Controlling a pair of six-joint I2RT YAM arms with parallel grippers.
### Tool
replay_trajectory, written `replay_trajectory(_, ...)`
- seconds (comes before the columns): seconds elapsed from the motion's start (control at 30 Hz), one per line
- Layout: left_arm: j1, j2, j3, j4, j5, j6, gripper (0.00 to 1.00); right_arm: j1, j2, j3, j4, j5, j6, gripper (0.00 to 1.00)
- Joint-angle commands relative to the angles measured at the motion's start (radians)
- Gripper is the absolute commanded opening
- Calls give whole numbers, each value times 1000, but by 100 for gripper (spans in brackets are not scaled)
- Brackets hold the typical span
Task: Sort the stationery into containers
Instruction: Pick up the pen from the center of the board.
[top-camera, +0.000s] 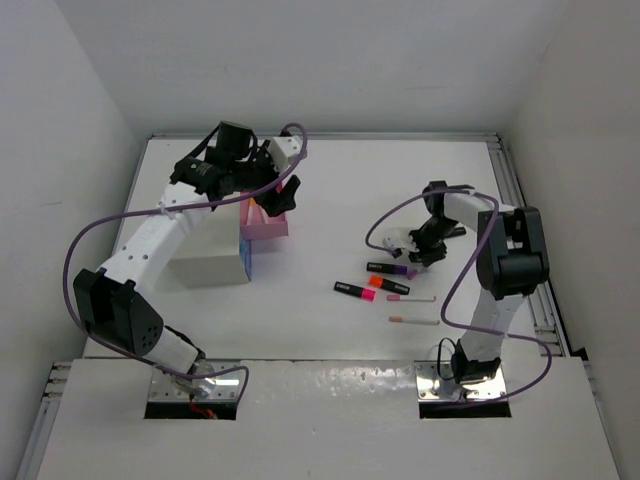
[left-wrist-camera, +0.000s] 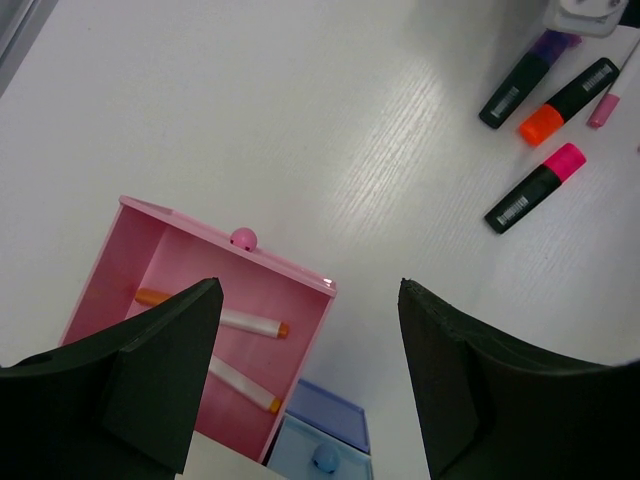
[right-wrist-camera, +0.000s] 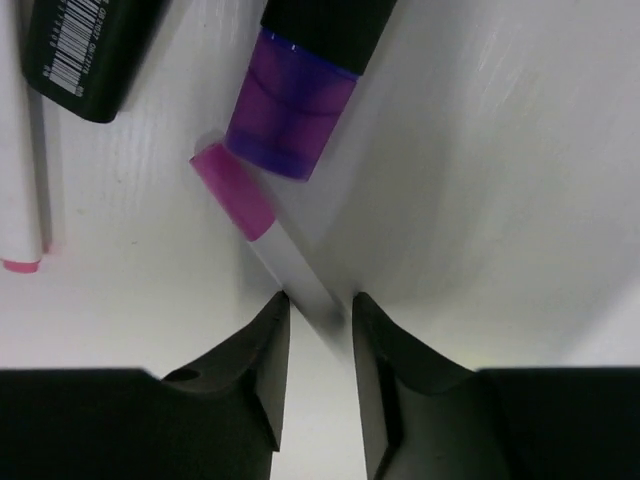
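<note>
My right gripper (right-wrist-camera: 320, 300) is down at the table, its narrow jaws closing on the white shaft of a pink-tipped pen (right-wrist-camera: 250, 205) that lies slanted on the surface. Just beyond it lies a purple-capped highlighter (right-wrist-camera: 291, 122). In the top view an orange highlighter (top-camera: 388, 284), a pink highlighter (top-camera: 355, 291) and two thin pens (top-camera: 411, 298) (top-camera: 414, 321) lie close to the right gripper (top-camera: 418, 255). My left gripper (left-wrist-camera: 310, 290) hangs open and empty above the pulled-out pink drawer (left-wrist-camera: 150, 235), which holds two orange-tipped white pens (left-wrist-camera: 250, 322).
The white cabinet (top-camera: 210, 262) stands at the left, with a light blue drawer (left-wrist-camera: 325, 455) under the pink one. Another black highlighter (right-wrist-camera: 85, 50) and a white pen (right-wrist-camera: 20, 150) lie left of the right fingers. Purple cables loop beside both arms.
</note>
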Motion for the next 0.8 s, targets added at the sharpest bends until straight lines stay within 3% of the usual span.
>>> replay_trajectory(0.0,15,-39,-4,11,20,5,77,5,14,-120,107,41,-113,29)
replay_trajectory(0.2,18,-36,-2,11,34,2,77,5,-49,-242,144,70,-225,12)
replay_trajectory(0.47,18,-48,-13,43,66,-21,77,-16,-155,-282,99,30,-247,3)
replay_trajectory(0.6,36,-93,-85,185,49,-160,76,-15,-172,-75,-32,-193,83,0)
replay_trajectory(0.63,43,-93,-105,186,37,-206,77,-15,-175,-36,-48,-241,84,0)
replay_trajectory(0.73,88,-154,-189,366,60,-353,76,-15,-191,110,-53,-444,375,0)
replay_trajectory(0.77,101,-163,-209,409,118,-366,76,-13,-192,148,-31,-499,547,0)
